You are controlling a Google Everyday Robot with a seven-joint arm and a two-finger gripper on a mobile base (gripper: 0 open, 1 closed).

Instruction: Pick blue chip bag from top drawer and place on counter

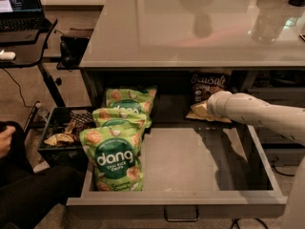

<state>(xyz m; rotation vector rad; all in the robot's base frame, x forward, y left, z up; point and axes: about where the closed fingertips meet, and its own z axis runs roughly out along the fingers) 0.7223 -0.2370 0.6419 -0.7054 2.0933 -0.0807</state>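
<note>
The top drawer [190, 166] is pulled open under the glossy grey counter [190, 27]. The blue chip bag [207, 86], dark with white "Sea Salt" script and tan edges, stands at the drawer's back right, partly under the counter edge. My white arm [257, 113] reaches in from the right. My gripper [209, 107] is at the arm's tip, right against the lower part of the bag, and the arm's end hides it. A tan edge of the bag [198, 113] shows below the tip.
Three green "dang" bags [116, 159] lie in a row along the drawer's left side. A black crate [62, 132] with snacks stands on the floor at left. A black desk with a laptop [21, 13] is at far left. A person's hand [5, 140] shows at the left edge.
</note>
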